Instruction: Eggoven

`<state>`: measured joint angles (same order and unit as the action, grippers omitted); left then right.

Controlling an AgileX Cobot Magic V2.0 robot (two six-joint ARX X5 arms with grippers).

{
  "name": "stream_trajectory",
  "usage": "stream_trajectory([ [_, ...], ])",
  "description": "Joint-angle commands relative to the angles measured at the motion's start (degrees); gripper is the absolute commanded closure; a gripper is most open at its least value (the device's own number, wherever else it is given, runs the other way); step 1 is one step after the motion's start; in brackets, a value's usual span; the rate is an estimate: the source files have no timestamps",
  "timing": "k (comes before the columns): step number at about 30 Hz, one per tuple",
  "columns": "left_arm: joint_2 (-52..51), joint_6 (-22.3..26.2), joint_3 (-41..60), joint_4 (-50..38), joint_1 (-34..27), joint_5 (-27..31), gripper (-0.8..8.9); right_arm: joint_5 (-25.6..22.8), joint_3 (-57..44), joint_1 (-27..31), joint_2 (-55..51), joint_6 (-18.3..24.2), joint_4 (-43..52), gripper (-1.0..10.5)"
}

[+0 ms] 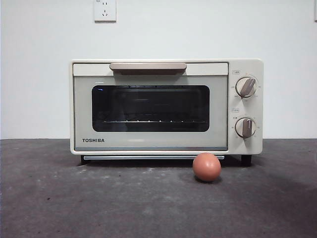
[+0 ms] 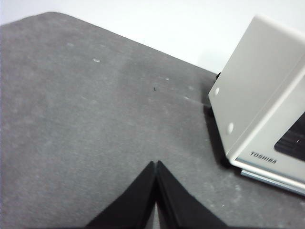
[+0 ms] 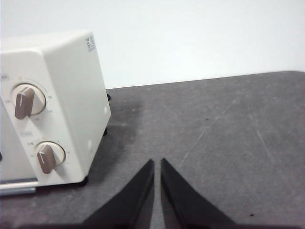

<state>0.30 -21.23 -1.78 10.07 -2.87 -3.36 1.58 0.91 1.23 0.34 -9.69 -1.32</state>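
The cream TOSHIBA toaster oven (image 1: pixel 166 106) stands at the back of the grey table, its dark glass door shut, beige handle (image 1: pixel 148 66) on top and two knobs at the right. The reddish-brown egg (image 1: pixel 206 167) lies on the table just in front of the oven's right end. My left gripper (image 2: pixel 156 164) is shut and empty, over bare table beside the oven's left side (image 2: pixel 259 90). My right gripper (image 3: pixel 157 162) is shut and empty, over bare table beside the oven's knob side (image 3: pixel 52 105). Neither gripper shows in the front view. The egg is hidden in both wrist views.
A white wall with a power socket (image 1: pixel 105 10) stands behind the oven. The grey table top (image 1: pixel 99 198) stretches in front of the oven and to both its sides.
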Motion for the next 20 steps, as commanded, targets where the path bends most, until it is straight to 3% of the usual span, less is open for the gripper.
stream_trajectory([
  [1, -0.1, -4.0, 0.0, 0.3, -0.2, -1.5, 8.06, 0.2, 1.1, 0.1, -0.1, -7.0, -0.8, 9.4],
  [3, 0.0, -4.1, -1.6, 1.9, -0.2, -3.6, 8.06, 0.5, 3.0, 0.1, -0.1, -9.6, -3.0, 9.4],
  [10, 3.5, -4.6, -9.4, 6.4, -0.2, -9.0, 8.06, 3.6, 13.5, 0.0, 3.6, -9.7, -11.1, 9.4],
  [15, 10.8, -3.1, -16.6, 9.3, -0.2, -16.1, 8.06, 8.5, 23.0, 0.0, 10.8, -6.7, -20.1, 9.4],
  [20, 19.6, 3.4, -25.9, 16.6, -0.2, -23.3, 8.06, 15.6, 33.5, 0.0, 19.3, -1.8, -31.6, 9.4],
])
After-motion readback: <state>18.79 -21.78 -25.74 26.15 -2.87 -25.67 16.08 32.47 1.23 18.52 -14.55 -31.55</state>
